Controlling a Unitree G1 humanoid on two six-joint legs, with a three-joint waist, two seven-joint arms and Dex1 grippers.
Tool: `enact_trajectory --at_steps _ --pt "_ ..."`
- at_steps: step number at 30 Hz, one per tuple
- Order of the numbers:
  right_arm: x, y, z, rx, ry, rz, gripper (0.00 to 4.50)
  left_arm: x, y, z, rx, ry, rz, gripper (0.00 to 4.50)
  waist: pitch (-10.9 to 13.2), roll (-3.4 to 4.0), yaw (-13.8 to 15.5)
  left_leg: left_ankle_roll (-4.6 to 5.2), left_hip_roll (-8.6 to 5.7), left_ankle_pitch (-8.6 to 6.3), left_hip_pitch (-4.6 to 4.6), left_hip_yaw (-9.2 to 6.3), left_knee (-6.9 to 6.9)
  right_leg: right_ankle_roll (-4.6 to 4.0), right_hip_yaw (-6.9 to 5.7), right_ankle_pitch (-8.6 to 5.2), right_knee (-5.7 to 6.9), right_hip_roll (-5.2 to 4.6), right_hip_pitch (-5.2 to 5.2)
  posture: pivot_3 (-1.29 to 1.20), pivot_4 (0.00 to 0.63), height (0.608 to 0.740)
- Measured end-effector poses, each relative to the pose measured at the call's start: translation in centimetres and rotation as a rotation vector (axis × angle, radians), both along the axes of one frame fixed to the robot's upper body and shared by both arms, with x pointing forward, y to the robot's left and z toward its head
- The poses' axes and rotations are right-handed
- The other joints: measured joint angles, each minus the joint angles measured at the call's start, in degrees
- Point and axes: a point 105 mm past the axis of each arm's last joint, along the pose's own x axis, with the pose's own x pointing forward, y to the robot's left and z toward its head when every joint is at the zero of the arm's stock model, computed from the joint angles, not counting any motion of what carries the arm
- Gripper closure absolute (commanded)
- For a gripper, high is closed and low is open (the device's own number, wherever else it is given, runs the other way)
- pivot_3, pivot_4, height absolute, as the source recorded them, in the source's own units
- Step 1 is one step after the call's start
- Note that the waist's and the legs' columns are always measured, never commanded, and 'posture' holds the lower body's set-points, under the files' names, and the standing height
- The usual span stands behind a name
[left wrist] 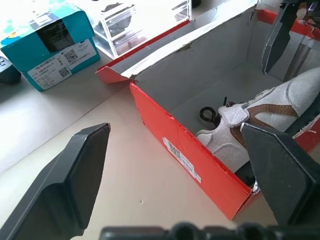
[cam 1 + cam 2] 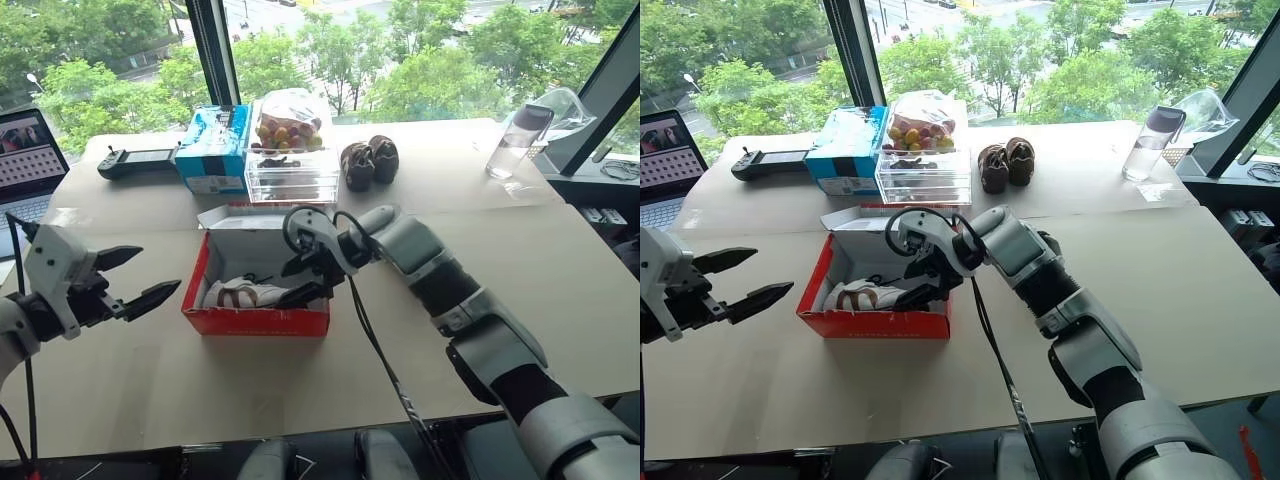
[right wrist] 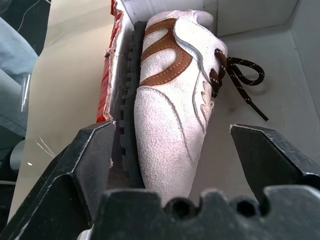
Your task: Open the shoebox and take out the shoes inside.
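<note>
Now the shoebox (image 2: 256, 318) is open, and one of the shoes (image 3: 175, 100) lies on its side inside it. The right gripper (image 3: 185, 160) hangs wide over its toe — nothing held. The left gripper (image 2: 128, 278) waits beside the box, also wide. The shoe looks light and soft — take the toe across sole and upper.
</note>
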Motion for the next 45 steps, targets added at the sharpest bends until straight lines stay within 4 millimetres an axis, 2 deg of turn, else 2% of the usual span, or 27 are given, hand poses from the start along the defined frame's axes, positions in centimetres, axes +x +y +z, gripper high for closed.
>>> enact_trajectory --at_steps 10,26,35,39,41,45 --pt "0.3 0.1 0.1 -0.019 -0.117 0.039 0.09 0.1 -0.1 0.1 0.005 -0.006 -0.004 0.0 0.0 0.0 -0.01 -0.01 0.0 0.0 0.01 0.0 0.0 0.0 0.0 0.0 0.01 0.01 0.01 0.0 0.15 0.74" --pt "-0.1 0.0 0.5 0.0 -0.093 0.073 0.09 0.2 -0.1 0.2 0.01 -0.008 -0.002 0.0 0.0 0.0 0.0 -0.01 0.0 0.01 0.0 0.0 0.0 0.0 0.0 0.0 0.0 0.01 0.0 0.0 0.15 0.74" --pt "-0.3 -0.2 -1.2 -0.06 -0.144 0.092 0.09 0.2 -0.1 0.1 0.01 -0.007 -0.003 0.0 0.0 0.0 -0.1 -0.02 0.0 0.01 0.01 0.0 0.0 0.0 0.01 0.0 0.01 0.02 -0.01 0.0 0.15 0.74" --pt "-0.3 0.1 -1.3 -0.061 -0.166 0.097 1.1 0.3 0.0 0.1 0.008 -0.006 0.001 0.0 0.0 0.0 -0.09 -0.03 0.0 0.02 0.01 0.0 0.0 0.0 0.01 0.0 0.0 0.02 0.0 0.0 0.15 0.74" --pt "-0.4 0.4 -1.3 -0.053 -0.168 0.099 1.93 0.3 0.0 0.1 0.008 -0.006 0.0 0.0 0.0 0.0 -0.1 -0.03 0.0 0.02 0.02 0.0 0.0 0.0 0.01 0.0 0.01 0.02 0.0 0.0 0.15 0.74" --pt "-0.4 0.6 -1.1 -0.04 -0.169 0.096 3.23 0.3 0.0 0.1 0.009 -0.006 0.0 0.0 0.0 0.0 -0.07 -0.03 0.01 0.02 0.02 0.0 0.0 0.0 0.01 0.0 0.01 0.02 0.01 0.0 0.15 0.74"
